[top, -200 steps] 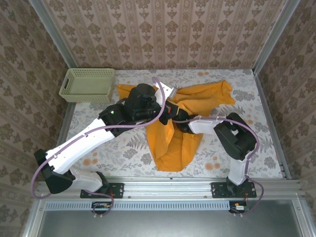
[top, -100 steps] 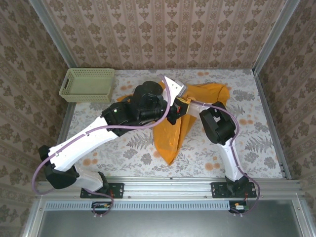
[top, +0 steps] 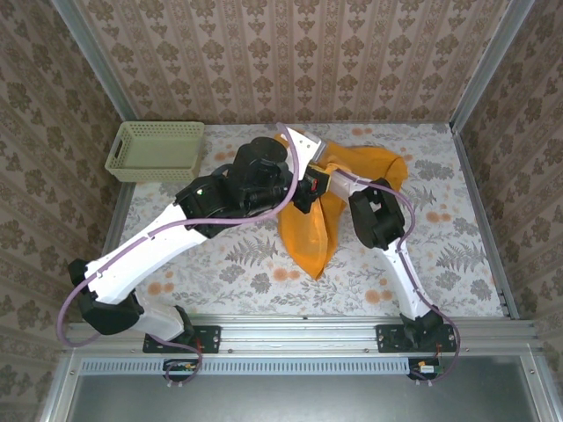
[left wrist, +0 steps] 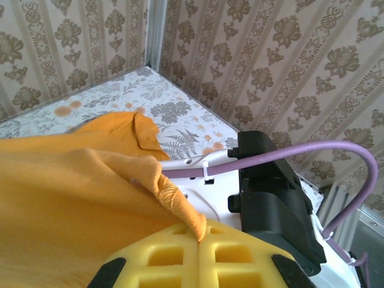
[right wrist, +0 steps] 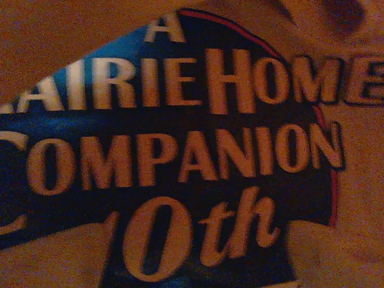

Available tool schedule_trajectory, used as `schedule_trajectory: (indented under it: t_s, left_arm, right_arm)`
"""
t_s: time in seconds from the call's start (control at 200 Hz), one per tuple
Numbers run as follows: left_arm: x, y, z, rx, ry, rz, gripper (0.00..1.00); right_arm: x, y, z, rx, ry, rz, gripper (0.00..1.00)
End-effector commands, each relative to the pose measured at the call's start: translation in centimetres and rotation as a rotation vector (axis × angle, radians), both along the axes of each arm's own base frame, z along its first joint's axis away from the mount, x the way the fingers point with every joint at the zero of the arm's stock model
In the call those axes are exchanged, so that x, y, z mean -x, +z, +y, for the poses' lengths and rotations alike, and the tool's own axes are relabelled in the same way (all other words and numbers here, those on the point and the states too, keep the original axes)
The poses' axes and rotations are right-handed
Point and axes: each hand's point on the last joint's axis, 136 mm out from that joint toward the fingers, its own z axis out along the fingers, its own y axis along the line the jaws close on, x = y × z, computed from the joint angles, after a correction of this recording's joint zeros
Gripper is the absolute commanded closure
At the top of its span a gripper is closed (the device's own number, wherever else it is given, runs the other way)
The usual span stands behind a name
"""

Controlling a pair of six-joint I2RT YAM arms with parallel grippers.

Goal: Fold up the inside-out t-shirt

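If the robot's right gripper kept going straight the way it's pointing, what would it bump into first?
Most likely the t-shirt: its blue printed lettering sits right ahead in the wrist view, apparently close, though depth is hard to judge.

the soft orange-yellow cotton t-shirt [left wrist: 66,186] spreads over the left and lower part, plain side up, with one edge curling up near the middle. a ridge of the cloth runs down into the left gripper [left wrist: 201,237], pinched between its yellow gridded plastic fingers [left wrist: 162,258]. just behind is a black plastic housing [left wrist: 273,204] on a white arm link, with a purple cable [left wrist: 300,153] arcing over it. beyond lie the floral-patterned tabletop [left wrist: 174,111] and the damask-papered walls [left wrist: 270,66].
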Motion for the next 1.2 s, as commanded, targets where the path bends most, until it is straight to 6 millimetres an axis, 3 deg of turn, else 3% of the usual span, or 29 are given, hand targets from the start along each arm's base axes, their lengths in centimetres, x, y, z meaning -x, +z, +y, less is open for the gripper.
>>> schedule_trajectory:
  t_s: [0.0, 0.145, 0.33, 0.47, 0.595, 0.71, 0.855, 0.955, 1.035, 1.195]
  left_arm:
    - [-1.1, 1.0, 1.0, 0.028, 0.057, 0.022, 1.00]
    - [-3.1, 0.3, 2.2, 0.008, 0.115, 0.043, 1.00]
    - [-6.5, -1.0, 3.8, -0.034, 0.212, 0.056, 1.00]
    - [-10.5, -2.7, 6.4, -0.074, 0.334, 0.082, 1.00]
    - [-15.0, -5.1, 9.2, -0.105, 0.450, 0.143, 1.00]
    - [-18.9, -7.9, 11.6, -0.149, 0.545, 0.191, 1.00]
    - [-23.1, -13.5, 15.3, -0.260, 0.689, 0.285, 1.00]
    - [-24.6, -17.5, 17.6, -0.367, 0.773, 0.330, 1.00]
    - [-25.1, -20.4, 18.7, -0.457, 0.811, 0.357, 1.00]
    - [-24.9, -25.4, 18.9, -0.567, 0.814, 0.416, 1.00]
  right_arm:
    - [2.7, -2.6, 0.2, -0.005, 0.090, 0.102, 0.42]
    - [3.2, 0.4, 2.0, -0.096, 0.175, -0.042, 0.74]
    - [4.8, 3.5, 3.6, -0.141, 0.282, -0.172, 1.00]
    - [7.1, 5.7, 4.8, -0.185, 0.386, -0.274, 1.00]
    - [10.6, 7.5, 6.8, -0.217, 0.534, -0.377, 1.00]
    - [13.1, 8.5, 6.4, -0.258, 0.550, -0.443, 1.00]
    - [15.6, 9.9, 4.2, -0.313, 0.520, -0.518, 1.00]
    - [17.0, 11.0, 2.3, -0.325, 0.491, -0.565, 1.00]
    - [18.2, 13.4, 1.4, -0.357, 0.493, -0.623, 1.00]
    - [20.5, 17.3, 1.2, -0.411, 0.572, -0.650, 1.00]
